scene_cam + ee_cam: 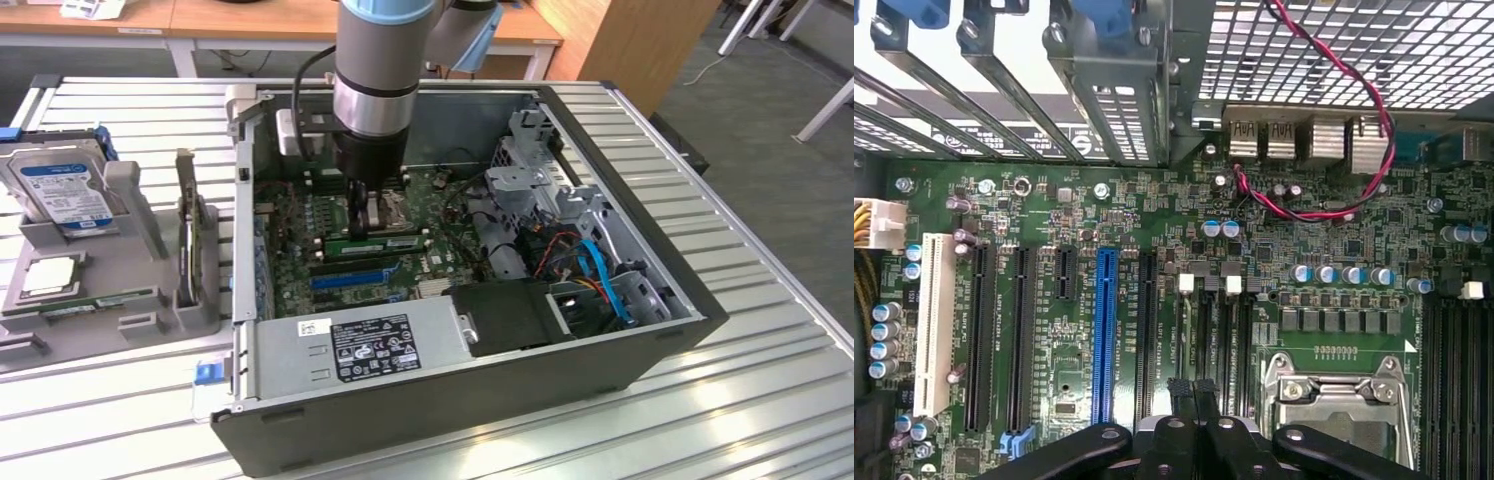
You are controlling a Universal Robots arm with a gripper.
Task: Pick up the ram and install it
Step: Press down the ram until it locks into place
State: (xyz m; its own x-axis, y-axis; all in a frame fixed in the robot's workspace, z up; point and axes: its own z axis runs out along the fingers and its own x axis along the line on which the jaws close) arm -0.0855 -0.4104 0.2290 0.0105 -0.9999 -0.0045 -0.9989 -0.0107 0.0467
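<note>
One open computer case [641, 340] lies on the slatted table [774, 400], its motherboard [400, 240] exposed. One ram [378, 241] stick lies across the board at the centre of the exterior view, seemingly seated in a slot just below the gripper [363, 200]. A single arm [387, 60] drops vertically from the top centre into the case. In the wrist view the gripper's fingers [1194, 400] are pressed together with nothing between them, above one blue slot [1104, 335] and several black slots.
</note>
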